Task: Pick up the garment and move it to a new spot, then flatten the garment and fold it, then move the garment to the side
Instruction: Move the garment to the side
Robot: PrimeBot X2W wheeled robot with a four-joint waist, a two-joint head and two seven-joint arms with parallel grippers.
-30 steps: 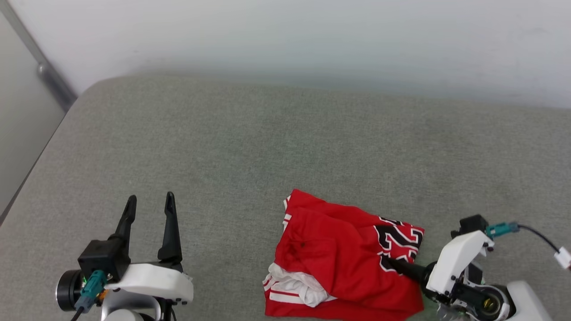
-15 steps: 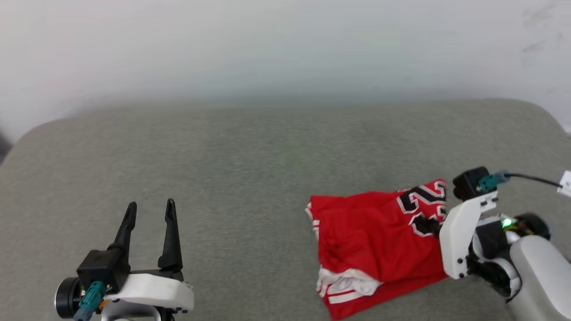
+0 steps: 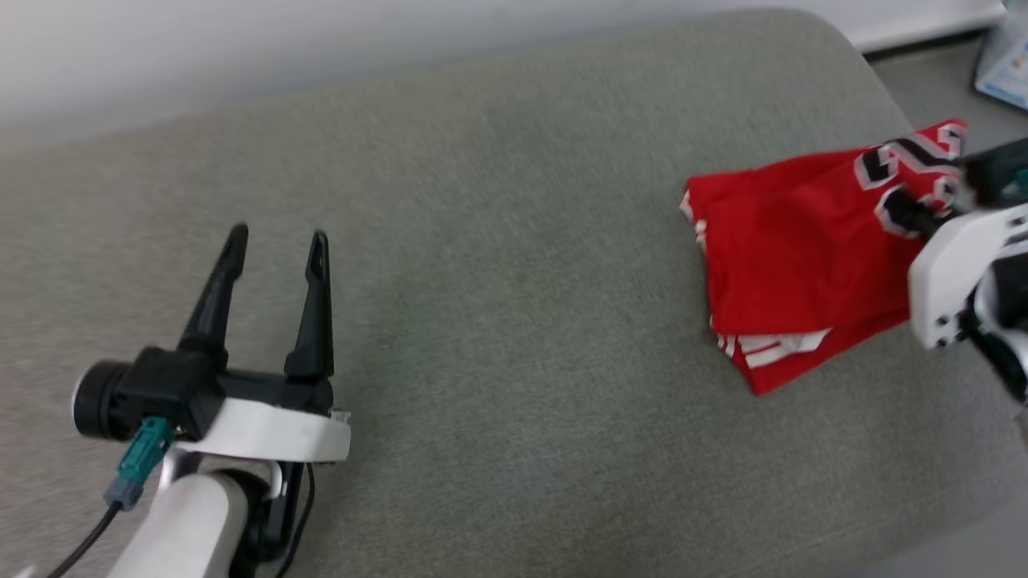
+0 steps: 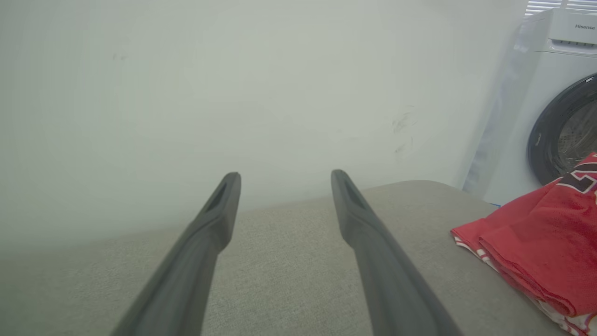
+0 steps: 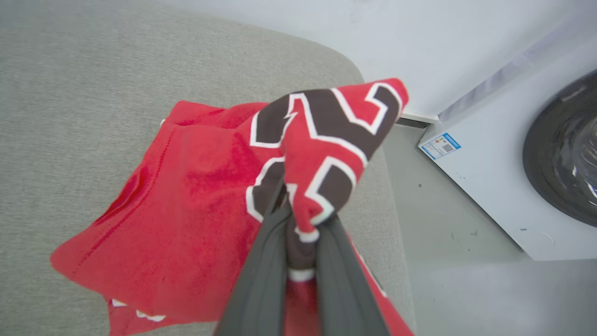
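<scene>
The right gripper (image 5: 298, 219) is clamped on a bunched fold of the garment (image 5: 186, 200), pinching it at the printed end; that end is raised while the rest of the red jersey trails on the grey cushion (image 3: 514, 321), near its rounded right-hand end; the left gripper (image 3: 278, 237) hangs well apart over bare cushion, fingers spread and holding nothing.

The jersey lies in compact layers with striped trim at the lower edge, so I judge the flattening and folding done and the last step, moving it aside, under way; setting it down and letting go remain.

The black, white-outlined numerals (image 5: 322, 135) are too crumpled to read whole; the washing machine (image 4: 559, 93) reads "Hisense" (image 4: 584, 26); its blue-and-white sticker (image 5: 439, 145) is too small to read.
</scene>
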